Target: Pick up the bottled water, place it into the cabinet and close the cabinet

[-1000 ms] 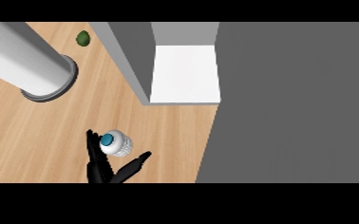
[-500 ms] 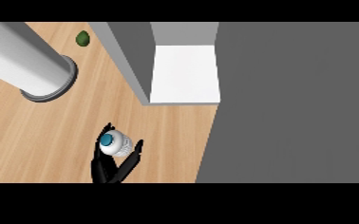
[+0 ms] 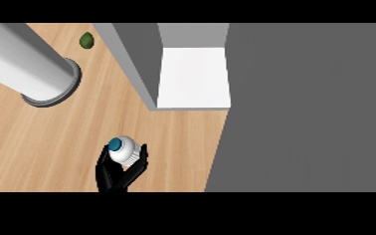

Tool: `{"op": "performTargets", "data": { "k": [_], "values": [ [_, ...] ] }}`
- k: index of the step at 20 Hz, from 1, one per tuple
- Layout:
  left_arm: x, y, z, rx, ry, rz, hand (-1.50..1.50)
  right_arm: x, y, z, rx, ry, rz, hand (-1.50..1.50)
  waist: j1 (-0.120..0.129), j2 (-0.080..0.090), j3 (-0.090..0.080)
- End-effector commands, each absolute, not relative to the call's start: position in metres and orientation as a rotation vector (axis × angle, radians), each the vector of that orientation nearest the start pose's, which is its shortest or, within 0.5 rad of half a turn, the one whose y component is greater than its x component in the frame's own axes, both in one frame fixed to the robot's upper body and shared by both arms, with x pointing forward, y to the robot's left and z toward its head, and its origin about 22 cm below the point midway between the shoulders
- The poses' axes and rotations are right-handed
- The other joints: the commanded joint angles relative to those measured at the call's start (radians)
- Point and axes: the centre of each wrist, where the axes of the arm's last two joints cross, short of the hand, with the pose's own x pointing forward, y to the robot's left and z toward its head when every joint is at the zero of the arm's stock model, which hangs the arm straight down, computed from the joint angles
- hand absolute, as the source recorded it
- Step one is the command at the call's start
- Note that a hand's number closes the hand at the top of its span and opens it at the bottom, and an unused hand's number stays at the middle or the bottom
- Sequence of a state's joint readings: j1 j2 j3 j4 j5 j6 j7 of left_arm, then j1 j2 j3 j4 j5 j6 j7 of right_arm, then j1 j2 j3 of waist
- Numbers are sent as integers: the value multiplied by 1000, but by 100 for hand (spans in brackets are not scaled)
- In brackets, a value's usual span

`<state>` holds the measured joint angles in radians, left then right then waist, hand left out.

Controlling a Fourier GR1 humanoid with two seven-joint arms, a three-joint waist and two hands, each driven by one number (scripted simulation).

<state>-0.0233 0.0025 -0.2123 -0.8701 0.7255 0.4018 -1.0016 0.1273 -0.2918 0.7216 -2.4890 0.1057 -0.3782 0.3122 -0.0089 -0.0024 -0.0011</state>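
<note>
the black left robot hand (image 3: pixel 120 172) curls round the white teal-capped water bottle (image 3: pixel 123 149) near the light wooden table's (image 3: pixel 66 129) front edge; the open white-floored cabinet (image 3: pixel 192 77) lies ahead, rightward.

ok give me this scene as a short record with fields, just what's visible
surface: wooden counter
bottle: bottled water, blue cap, white body, near the lower edge
robot hand: one black robot hand curled round the bottle; the left one
cabinet: open cabinet, white inside, nothing seen in it
other: grey cylinder at left; small green item at top left
</note>
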Motion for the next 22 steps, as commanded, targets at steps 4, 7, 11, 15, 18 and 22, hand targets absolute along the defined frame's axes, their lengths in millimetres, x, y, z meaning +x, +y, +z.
{"op": "performTargets", "data": {
  "k": [4, 7, 11, 15, 18, 22],
  "values": [
    [199, 205, -142, 30, -1685, 466, 150, 98, -166, 178, 263, -1996, 239, -150, 1, -1, 1],
    [208, 238, -141, -109, -1675, 284, 150, 95, -165, 178, 312, -1984, 242, -150, -16, 0, 0],
    [195, 244, -147, -136, -1742, 333, 150, 79, -170, 180, 287, -1970, 219, -150, -2, -1, 1],
    [228, 236, -125, -178, -1753, 292, 150, 83, -173, 181, 285, -1978, 254, -150, 0, 0, 1],
    [216, 221, -96, -198, -1754, 243, 150, 95, -164, 184, 267, -1987, 206, -150, 13, -2, 1],
    [225, 208, -85, -276, -1720, 296, 150, 89, -169, 182, 273, -1971, 224, -150, 6, -1, 1]
  ]
}}
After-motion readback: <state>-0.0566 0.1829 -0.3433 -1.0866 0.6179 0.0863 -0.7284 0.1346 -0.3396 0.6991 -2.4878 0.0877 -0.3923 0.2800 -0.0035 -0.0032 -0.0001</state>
